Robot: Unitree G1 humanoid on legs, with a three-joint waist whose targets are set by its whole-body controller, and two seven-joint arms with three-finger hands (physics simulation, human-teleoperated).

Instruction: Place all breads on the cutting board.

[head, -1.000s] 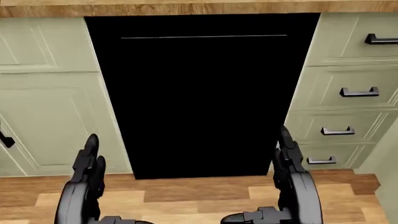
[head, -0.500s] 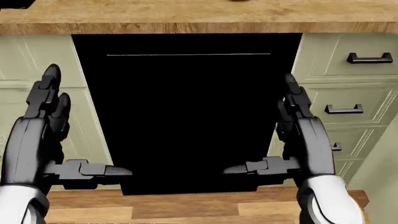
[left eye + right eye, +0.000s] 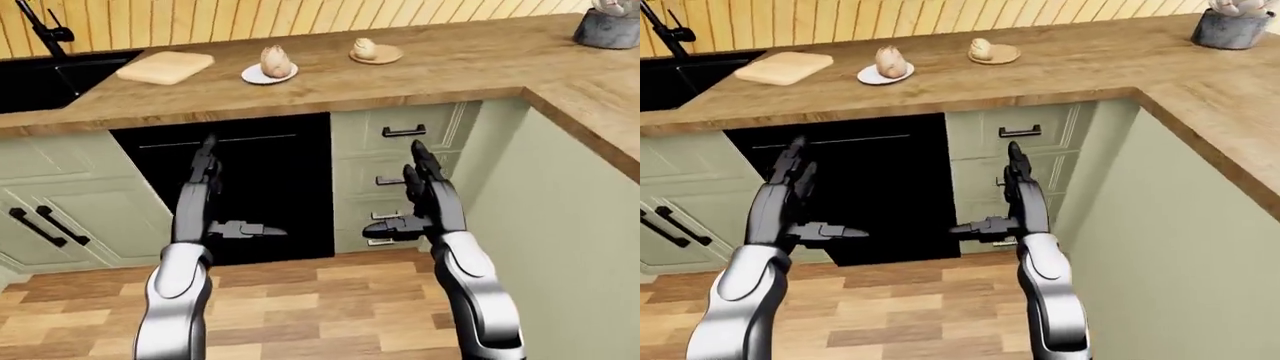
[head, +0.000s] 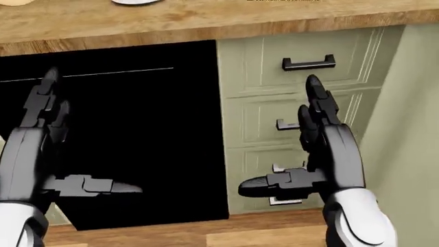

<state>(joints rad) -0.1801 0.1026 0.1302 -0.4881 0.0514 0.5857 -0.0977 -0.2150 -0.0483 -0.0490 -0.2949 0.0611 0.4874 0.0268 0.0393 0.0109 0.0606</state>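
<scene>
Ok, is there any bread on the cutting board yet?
No. In the left-eye view the cutting board is bare, and the two breads sit on their own plates to its right.

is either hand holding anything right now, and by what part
Nothing is held. The left hand and right hand are both open and empty, below the counter.

A simulated home kitchen: a wooden L-shaped tabletop [image 3: 450,71] runs above sage-green cabinets [image 3: 70,202] and drawers with black handles [image 3: 403,132]. A black sink [image 3: 45,75] and faucet [image 3: 40,26] sit at ten o'clock, a black appliance front [image 3: 265,187] at center, wood-plank flooring [image 3: 320,307] at six o'clock.
</scene>
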